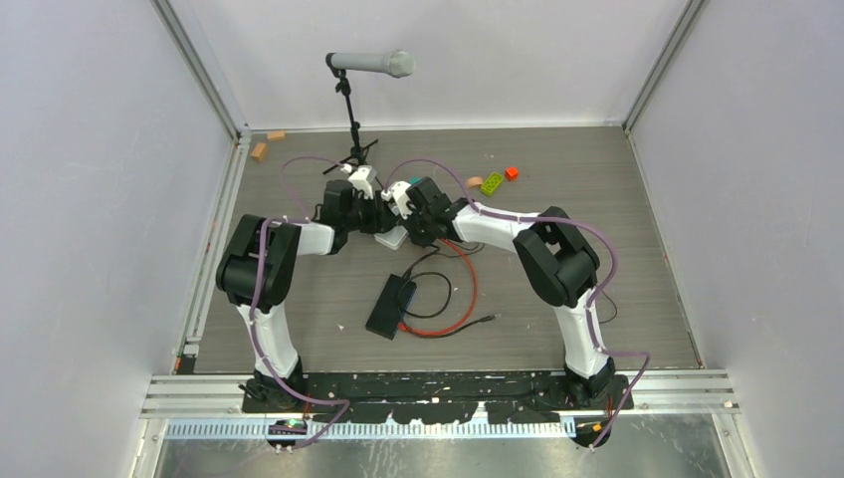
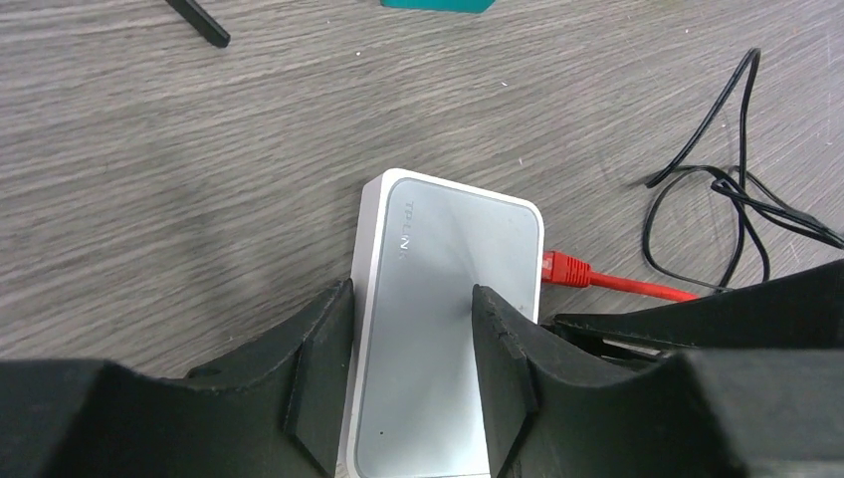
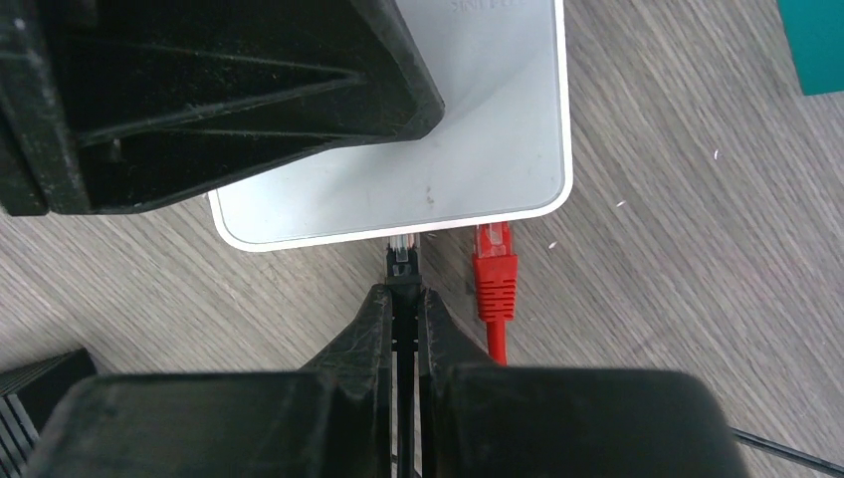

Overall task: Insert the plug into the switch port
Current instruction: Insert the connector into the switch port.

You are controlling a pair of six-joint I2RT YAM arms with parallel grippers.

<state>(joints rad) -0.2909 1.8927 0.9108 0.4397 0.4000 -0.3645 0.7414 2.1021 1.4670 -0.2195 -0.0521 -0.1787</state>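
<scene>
At the near edge of the table (image 1: 617,279), both arm bases are bolted side by side; just beyond them lie a flat black box (image 1: 390,306) and loose loops of red cable (image 1: 475,289). Further in, at mid-table, the two arms converge on the white switch (image 2: 448,239). The left gripper (image 2: 410,295) has its fingers apart, standing over the housing; whether they bear on it cannot be told. The right gripper (image 3: 402,295) has its fingers together, clamped on the plug (image 3: 400,253), whose tip meets the switch's edge face just beside a red plug (image 3: 495,269) seated in the neighbouring socket. The switch port itself is hidden under the housing edge. Step in hand, by judgement: final alignment and insertion. The next move calls for a straight push along the plug axis, square to the face, with the housing steadied against sliding. Plug: clear hard plastic tip, dark boot. Switch: smooth, glossy, rounded-corner rectangle, likely to slip on the matte grey wood-grain surface. Beyond, at the far side, stand a grey cylindrical microphone (image 1: 373,63) on a thin stand and several small coloured blocks (image 1: 492,183).
</scene>
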